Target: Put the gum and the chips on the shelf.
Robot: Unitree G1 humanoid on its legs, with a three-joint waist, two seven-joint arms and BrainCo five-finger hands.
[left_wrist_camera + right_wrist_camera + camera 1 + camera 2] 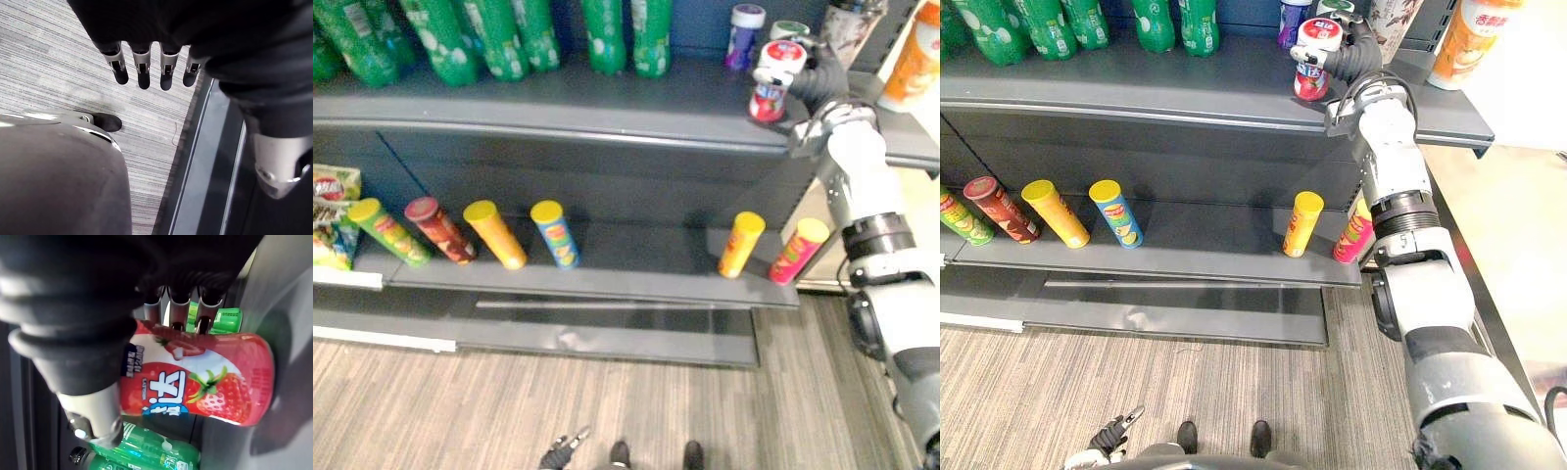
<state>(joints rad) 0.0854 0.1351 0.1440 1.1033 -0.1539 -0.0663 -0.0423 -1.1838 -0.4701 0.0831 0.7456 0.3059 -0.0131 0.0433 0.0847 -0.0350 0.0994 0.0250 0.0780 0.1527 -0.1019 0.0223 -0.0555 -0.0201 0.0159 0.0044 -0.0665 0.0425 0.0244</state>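
The gum, a red and white jar (771,86) with strawberries on its label (210,382), is slightly tilted at the front right of the grey top shelf (607,103). My right hand (815,83) is shut on it from the right, fingers and thumb curled round its body. Its base is at the shelf surface; I cannot tell whether it touches. Chip cans stand on the lower shelf (636,264): a yellow one (741,244) and a pink one (798,251) at the right, several more at the left (494,233). My left hand (142,66) hangs low over the floor, fingers straight.
Green bottles (626,34) line the back of the top shelf. A purple jar (744,34), a patterned cup (850,29) and an orange bottle (913,59) stand close behind and beside the gum. Snack bags (333,220) sit at the far left of the lower shelf.
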